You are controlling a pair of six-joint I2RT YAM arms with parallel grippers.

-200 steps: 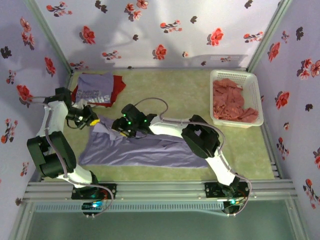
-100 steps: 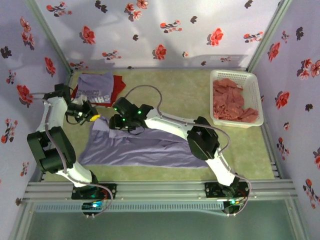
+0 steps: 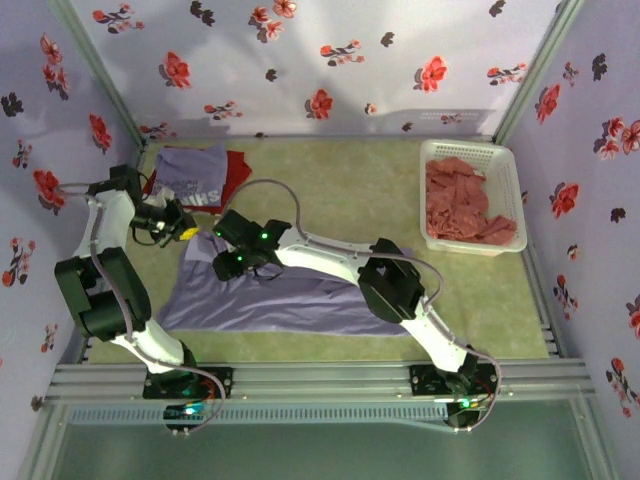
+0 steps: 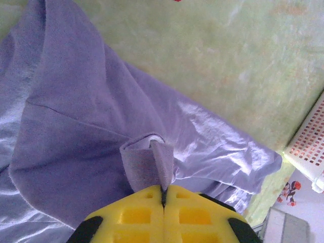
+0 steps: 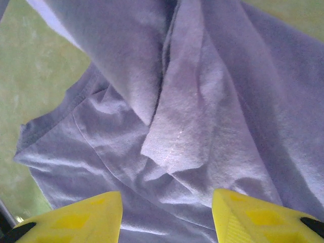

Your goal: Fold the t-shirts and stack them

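Lavender t-shirt (image 3: pixel 290 305) lies spread alone; two folded t-shirts (image 3: pixel 195 180) stacked; one basket (image 3: pixel 508 185).

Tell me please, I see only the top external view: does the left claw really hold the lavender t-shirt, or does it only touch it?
Observer: It holds it. In the left wrist view the left claw is shut on a small fold of the lavender t-shirt, with the cloth pinched between its jaws.
Operator: And the right claw, has it cloth too?
Observer: No. In the right wrist view the right claw is open. Its jaws stand apart over the shirt and nothing is pinched.
Operator: Is the cloth flat under it?
Observer: No. It is wrinkled there, with one flap folded over the rest.
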